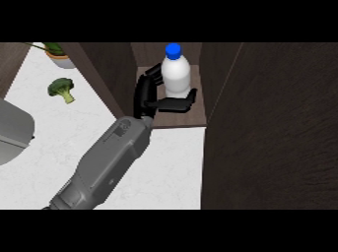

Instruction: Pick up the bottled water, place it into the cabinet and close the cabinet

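The bottled water (176,71), white with a blue cap, stands upright inside the open cabinet (173,122) on its brown shelf. My left hand (148,93) reaches into the cabinet from the lower left. Its fingers curl round the bottle's left side and its thumb (177,104) lies across the bottle's base at the front. The lower part of the bottle is hidden by the hand. The cabinet's dark door (281,128) stands open at the right, filling much of that side. My right hand does not show.
A broccoli floret (62,89) lies on the white counter (164,172) left of the cabinet. A potted plant (58,54) stands at the back left. A large grey rounded object (3,129) occupies the left edge. The cabinet's left dark panel (102,74) stands beside my forearm.
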Robot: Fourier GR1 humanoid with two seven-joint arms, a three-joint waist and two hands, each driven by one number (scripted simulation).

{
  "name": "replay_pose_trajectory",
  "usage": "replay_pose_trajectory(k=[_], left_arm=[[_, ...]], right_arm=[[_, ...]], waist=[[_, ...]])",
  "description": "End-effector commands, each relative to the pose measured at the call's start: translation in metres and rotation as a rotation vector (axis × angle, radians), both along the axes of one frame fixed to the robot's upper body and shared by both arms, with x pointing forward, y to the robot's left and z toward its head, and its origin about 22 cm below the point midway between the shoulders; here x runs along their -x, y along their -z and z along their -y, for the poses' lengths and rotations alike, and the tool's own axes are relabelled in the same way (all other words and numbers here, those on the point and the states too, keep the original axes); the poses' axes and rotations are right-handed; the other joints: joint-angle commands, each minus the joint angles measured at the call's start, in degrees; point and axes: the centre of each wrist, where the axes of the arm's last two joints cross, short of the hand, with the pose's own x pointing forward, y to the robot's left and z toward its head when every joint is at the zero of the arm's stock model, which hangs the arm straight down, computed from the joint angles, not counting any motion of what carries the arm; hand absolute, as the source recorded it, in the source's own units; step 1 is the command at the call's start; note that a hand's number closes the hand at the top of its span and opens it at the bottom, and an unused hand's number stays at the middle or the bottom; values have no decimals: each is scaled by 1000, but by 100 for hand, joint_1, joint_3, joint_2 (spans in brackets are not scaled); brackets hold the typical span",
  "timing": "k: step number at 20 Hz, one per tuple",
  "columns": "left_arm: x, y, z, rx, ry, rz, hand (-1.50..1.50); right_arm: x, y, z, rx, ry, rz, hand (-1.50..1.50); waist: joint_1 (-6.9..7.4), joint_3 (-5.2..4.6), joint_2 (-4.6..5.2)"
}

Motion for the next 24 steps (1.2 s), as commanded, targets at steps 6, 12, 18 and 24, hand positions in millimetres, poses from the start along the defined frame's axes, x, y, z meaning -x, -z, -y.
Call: replay_pose_trajectory(k=[6,12,18,24], left_arm=[[-29,3,-7,-213,-74,10,150],[-37,16,-31,-291,-204,-78,150],[-47,4,-35,-226,-300,-69,150],[-56,-2,-58,-392,-335,11,-150]], right_arm=[[-2,-13,3,-43,-19,39,-150],[-5,-12,12,-38,-35,52,-150],[-3,-6,13,-46,-43,63,-150],[-1,-16,8,-53,-63,78,-150]], waist=[[-54,0,56],[-105,-2,103],[-249,-6,138],[-376,-12,181]])
